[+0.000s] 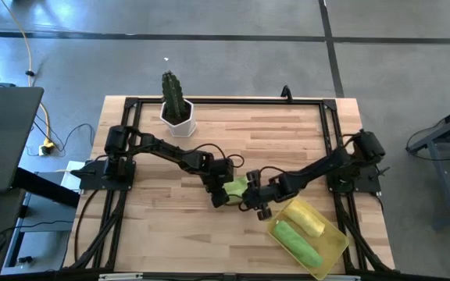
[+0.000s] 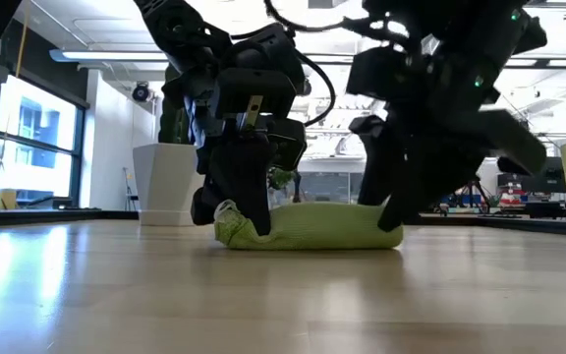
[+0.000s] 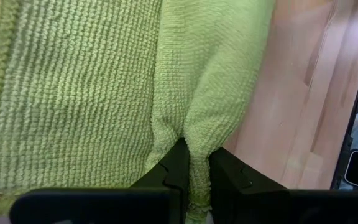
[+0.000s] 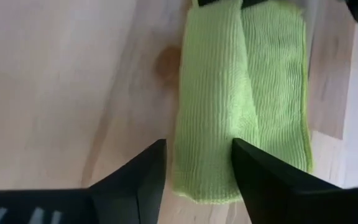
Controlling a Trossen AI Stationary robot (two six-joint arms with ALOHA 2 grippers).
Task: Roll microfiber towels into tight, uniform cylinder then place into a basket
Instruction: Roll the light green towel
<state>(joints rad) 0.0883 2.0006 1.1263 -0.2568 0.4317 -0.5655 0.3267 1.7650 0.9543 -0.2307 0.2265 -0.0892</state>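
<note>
A lime green microfiber towel (image 1: 237, 187) lies partly rolled on the table's middle, a roll (image 3: 213, 74) beside a flat part (image 3: 73, 93). My left gripper (image 3: 196, 152) is shut on its left end. My right gripper (image 4: 199, 146) stands open at the towel's right end (image 2: 386, 234), one finger on either side of the roll (image 4: 213, 112). The basket (image 1: 336, 248) sits at the near right and holds a rolled yellow towel (image 1: 307, 218) and a rolled green towel (image 1: 295, 242). My left gripper pinches the rolled part's end (image 3: 194, 134) between its two fingers, several layers bunched together. The fingers (image 2: 249, 211) slant down from above at the towel's left end. The towel lies on the table, puckered where it is held. Whether my right gripper touches the towel, I cannot tell.
A white pot with a cactus (image 1: 176, 109) stands at the table's far left. A black frame (image 1: 330, 140) runs around the wooden tabletop. Bare wood lies near the front edge (image 1: 186, 242) and behind the towel.
</note>
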